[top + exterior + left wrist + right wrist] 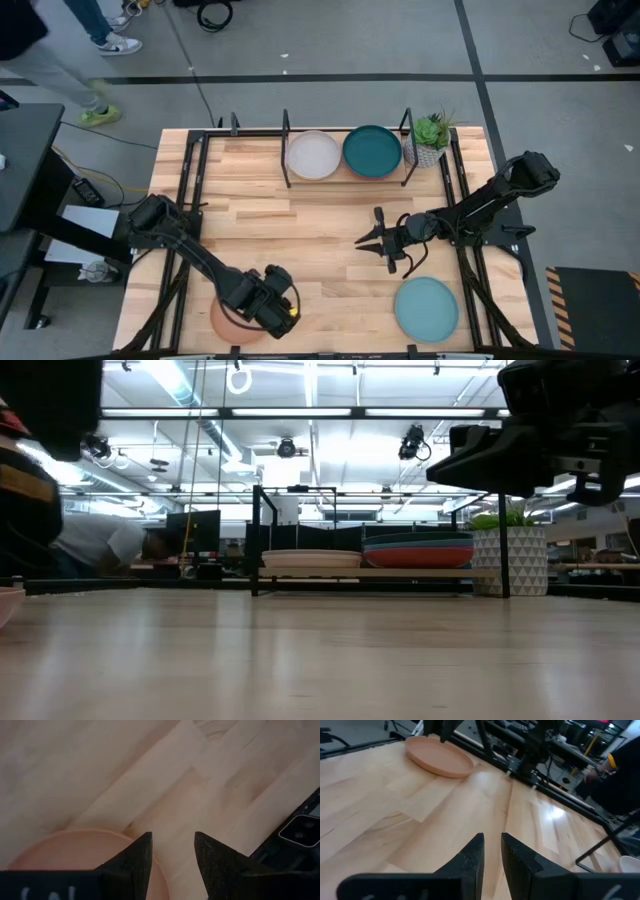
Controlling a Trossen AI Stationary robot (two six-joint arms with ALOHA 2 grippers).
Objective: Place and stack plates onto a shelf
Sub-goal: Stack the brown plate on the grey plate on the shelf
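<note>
A terracotta plate lies flat on the table near its front left corner; it also shows in the right wrist view. My left gripper hangs open above that plate's right rim, pointing steeply down, and I see no touch. A light aqua plate lies flat at the front right. My right gripper hovers mid-table, right of centre, nearly level, open by a narrow gap with nothing in it. On the shelf at the back rest a cream plate and a dark teal plate topping a small stack.
A small green plant in a white pot stands just right of the shelf. Black frame rails run along the table's left and right sides. Bare wood lies between the shelf and both grippers. People stand beyond the table's far left corner.
</note>
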